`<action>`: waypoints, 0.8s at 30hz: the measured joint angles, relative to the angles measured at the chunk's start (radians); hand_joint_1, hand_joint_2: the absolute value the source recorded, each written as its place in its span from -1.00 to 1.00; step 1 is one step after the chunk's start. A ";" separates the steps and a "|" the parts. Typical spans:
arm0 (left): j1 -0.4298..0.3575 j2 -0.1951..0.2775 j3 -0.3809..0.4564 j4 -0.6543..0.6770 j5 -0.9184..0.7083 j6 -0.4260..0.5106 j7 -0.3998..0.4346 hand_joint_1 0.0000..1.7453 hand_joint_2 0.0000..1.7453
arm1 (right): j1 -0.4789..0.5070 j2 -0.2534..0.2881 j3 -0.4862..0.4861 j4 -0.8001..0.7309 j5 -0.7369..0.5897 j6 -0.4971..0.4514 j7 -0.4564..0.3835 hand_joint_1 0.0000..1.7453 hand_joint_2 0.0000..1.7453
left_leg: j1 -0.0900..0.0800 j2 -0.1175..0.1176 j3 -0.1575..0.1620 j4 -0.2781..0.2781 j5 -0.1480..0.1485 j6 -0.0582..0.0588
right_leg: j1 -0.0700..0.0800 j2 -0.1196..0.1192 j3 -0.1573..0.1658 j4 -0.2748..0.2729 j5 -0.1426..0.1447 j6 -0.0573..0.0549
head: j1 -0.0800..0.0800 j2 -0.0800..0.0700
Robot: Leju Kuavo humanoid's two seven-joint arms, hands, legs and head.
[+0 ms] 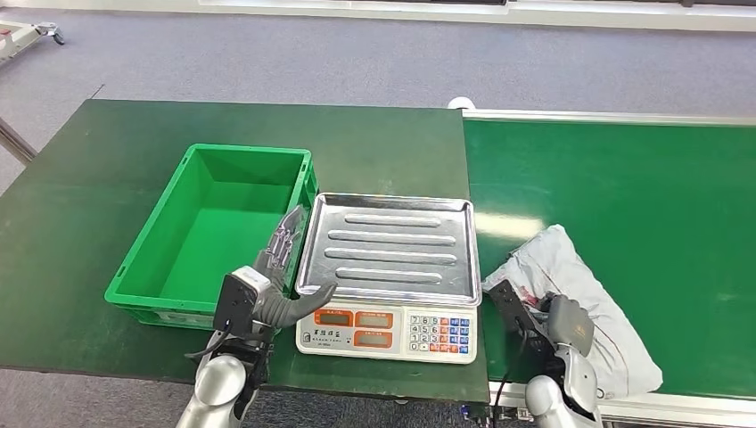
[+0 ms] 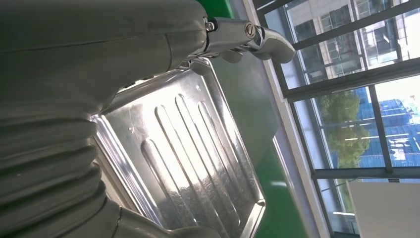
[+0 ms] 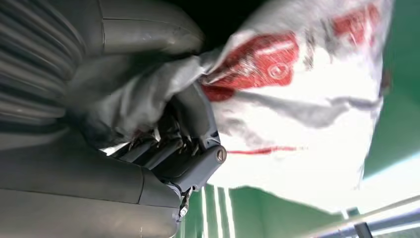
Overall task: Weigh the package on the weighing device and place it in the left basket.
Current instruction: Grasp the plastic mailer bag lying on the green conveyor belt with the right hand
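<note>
A dark green table (image 1: 178,160) stands on a grey floor, butted against a brighter green conveyor belt (image 1: 624,178) on the robot's right. The right hand (image 1: 544,323) sits at the near end of the belt, and the right wrist view shows its dark fingers (image 3: 190,148) and thick thumb clenched into a fold of the crumpled white-and-grey plastic mail package with red print (image 1: 579,285), so it is grasping the package. The package lies on the belt with its long axis running from near right to far left, past the hand's right side, its far end pointing up the belt; whether it is lifted clear of the belt cannot be told. Just to the left of that hand, across the seam between belt and table, stands the white electronic scale with a ribbed steel weighing tray (image 1: 392,245), its tray bare. The coming move therefore appears to be a short carry leftward and up onto the tray, and the right hand is the nearer one for it. The left hand (image 1: 281,267) hovers with fingers spread and holding nothing at the tray's left edge, between the scale and the green plastic basket (image 1: 143,259), which lies further left.
</note>
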 joint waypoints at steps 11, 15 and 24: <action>0.001 0.000 0.001 -0.007 0.000 0.000 0.000 -1.00 1.00 | 0.025 0.010 0.000 -0.060 -0.004 -0.005 -0.009 1.00 1.00 | 0.000 0.000 -0.001 0.000 0.000 0.000 | -0.001 0.000 0.000 0.000 0.000 0.000 | 0.000 0.000; 0.001 -0.001 0.001 -0.007 -0.003 0.004 -0.010 -1.00 1.00 | 0.044 0.013 0.000 -0.121 -0.074 -0.155 -0.155 1.00 1.00 | 0.000 0.000 -0.002 0.000 0.000 0.000 | -0.001 0.000 -0.001 0.000 0.000 0.000 | 0.000 0.000; -0.003 -0.011 0.001 0.004 -0.017 0.031 -0.043 -1.00 1.00 | -0.039 0.014 0.061 -0.321 -0.111 -0.216 -0.251 1.00 1.00 | 0.000 0.001 -0.002 0.000 0.001 0.000 | -0.001 0.001 -0.002 0.000 0.001 0.000 | 0.000 0.000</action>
